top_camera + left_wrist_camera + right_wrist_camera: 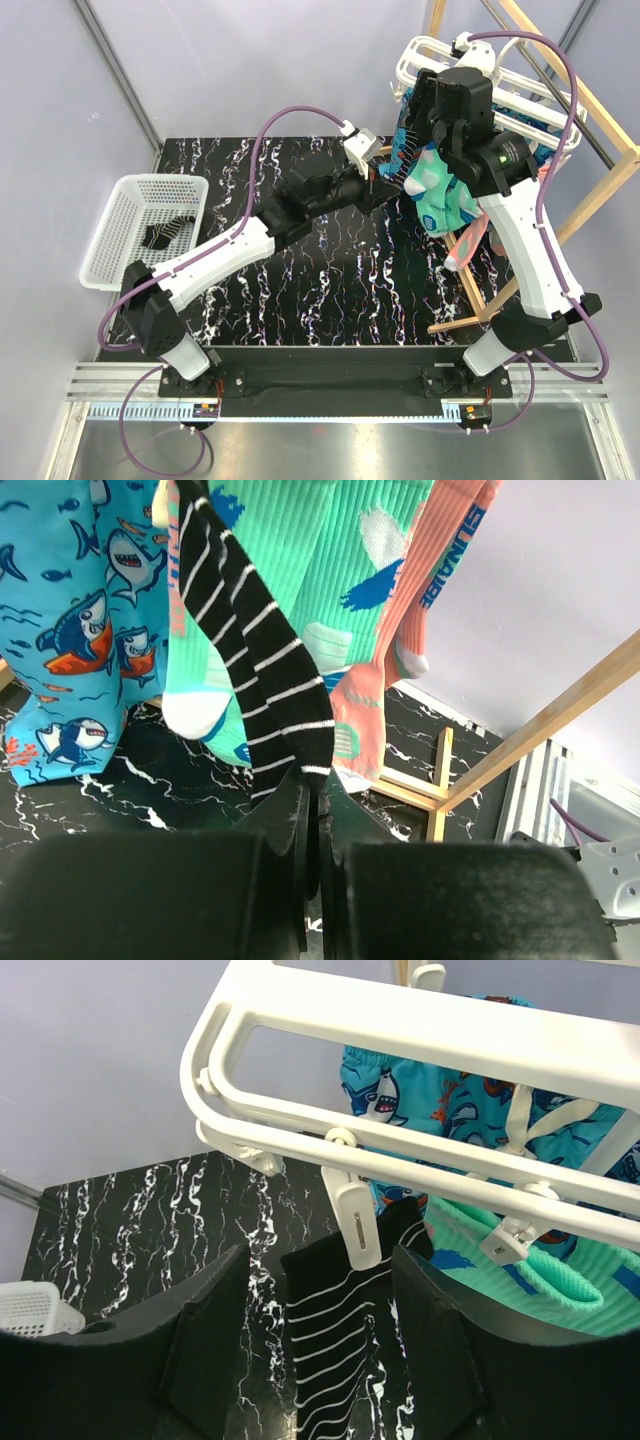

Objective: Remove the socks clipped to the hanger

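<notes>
Black marbled table [330,290] runs up to a pale wall, and above its far right corner the white hanger [420,1020] hangs from a wooden frame [590,190] with the socks dangling below it. The striped sock [260,670] is the one being worked: its cuff is caught in a white clip [355,1215] on the hanger's near rail, and its lower end is pinched between the pressed-together fingers of the left gripper [315,810], which reaches in from the left. The right gripper [318,1260] sits up at the rail with its fingers spread wide, the clip standing between them; whether either pad touches it I cannot tell. Just beside the striped sock hang the shark sock [70,630], the mint-green sock [330,570] and the salmon sock [440,570], all clipped up. Well apart, at the table's left edge, a white basket [130,195] holds one dark item. The step in hand looks like freeing the striped sock. Next, the right fingers would need to squeeze the clip open, while the left lets go of the sock up at the hanger.
</notes>
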You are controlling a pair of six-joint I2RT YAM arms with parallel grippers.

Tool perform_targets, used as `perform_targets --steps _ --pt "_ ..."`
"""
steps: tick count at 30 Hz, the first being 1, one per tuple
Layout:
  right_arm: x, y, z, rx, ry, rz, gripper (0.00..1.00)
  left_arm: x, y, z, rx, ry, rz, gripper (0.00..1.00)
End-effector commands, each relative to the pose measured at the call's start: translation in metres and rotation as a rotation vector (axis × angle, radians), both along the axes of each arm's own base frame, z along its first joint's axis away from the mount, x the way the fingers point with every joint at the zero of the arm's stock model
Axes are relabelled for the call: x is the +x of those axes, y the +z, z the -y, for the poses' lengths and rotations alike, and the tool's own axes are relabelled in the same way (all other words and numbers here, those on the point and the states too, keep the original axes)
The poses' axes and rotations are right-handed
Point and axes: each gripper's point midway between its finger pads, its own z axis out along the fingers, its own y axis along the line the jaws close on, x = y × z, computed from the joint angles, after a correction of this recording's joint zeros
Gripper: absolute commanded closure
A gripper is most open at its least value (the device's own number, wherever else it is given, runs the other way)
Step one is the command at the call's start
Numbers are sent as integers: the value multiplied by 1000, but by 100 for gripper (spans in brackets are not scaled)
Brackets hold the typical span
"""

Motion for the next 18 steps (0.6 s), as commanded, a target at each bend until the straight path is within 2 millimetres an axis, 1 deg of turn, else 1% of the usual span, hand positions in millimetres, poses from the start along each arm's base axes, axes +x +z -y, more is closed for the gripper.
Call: perform_targets --steps 1,3,4,6,7,9,10,11,12,13,14,15,16,17,18 --pt "4 15 13 -11 -57 59 35 -5 40 -9 -73 29 95 100" --pt "3 15 13 0 -62 53 36 -6 40 -8 -72 32 97 100" --pt "0 11 12 0 -52 33 36 -7 42 -8 -76 34 99 100" --pt "-6 13 8 39 -28 21 35 -7 42 -8 -77 40 97 100" --pt "-14 16 8 55 -10 19 35 -8 43 -7 -79 39 100 100" --pt "-22 12 3 78 27 4 33 -9 43 -6 -77 34 104 100" --pt "-32 17 7 96 34 16 33 -8 42 -5 -73 36 105 100" --pt "-35 8 6 94 44 -8 33 -10 43 -5 -75 36 106 100" --pt "-40 6 3 103 67 -15 33 -9 43 -5 -73 40 105 100" --pt "-49 10 5 125 80 -6 33 -8 42 -4 -73 42 105 100" --pt "-51 -2 2 121 94 -35 33 -9 43 -4 -75 40 104 100" --pt "-55 -6 -2 133 124 -43 34 -9 45 -2 -78 36 106 100" --pt "-63 0 -2 166 136 -23 35 -10 45 -1 -79 34 107 100" --pt "-63 -13 -4 164 144 -49 35 -10 45 0 -79 34 105 100" --pt "-69 -13 -4 178 160 -47 36 -11 46 1 -83 33 104 100"
